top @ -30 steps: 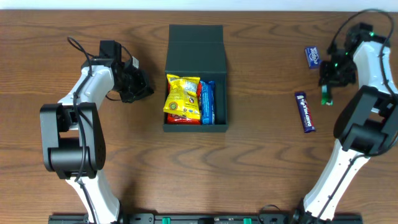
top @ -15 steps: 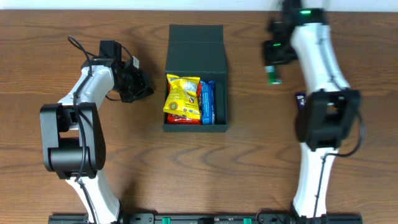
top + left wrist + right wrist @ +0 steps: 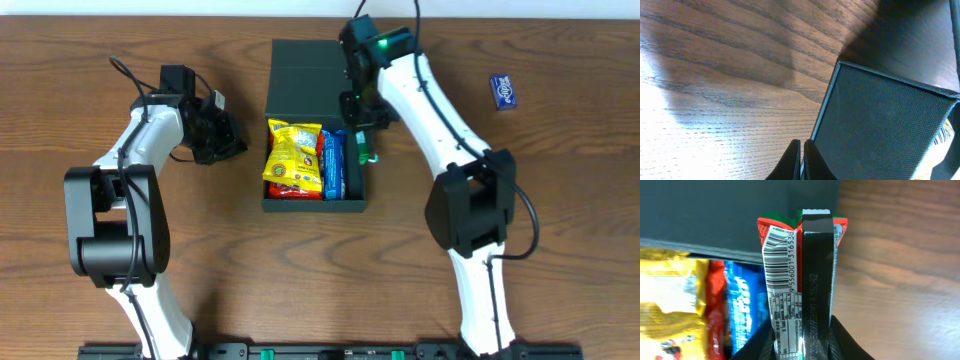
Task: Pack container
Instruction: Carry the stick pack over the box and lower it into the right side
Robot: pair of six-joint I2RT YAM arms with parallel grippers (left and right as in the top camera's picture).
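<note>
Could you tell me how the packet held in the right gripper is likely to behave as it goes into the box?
The packet stands straight beyond the right gripper, so it is probably fairly stiff. Its glossy wrapper may slip. It looks light, so it could catch on the container wall rather than push through.

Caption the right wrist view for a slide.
The right gripper holds a barcoded snack packet at the edge of the box, beside the blue packet and yellow packet already inside.
</note>
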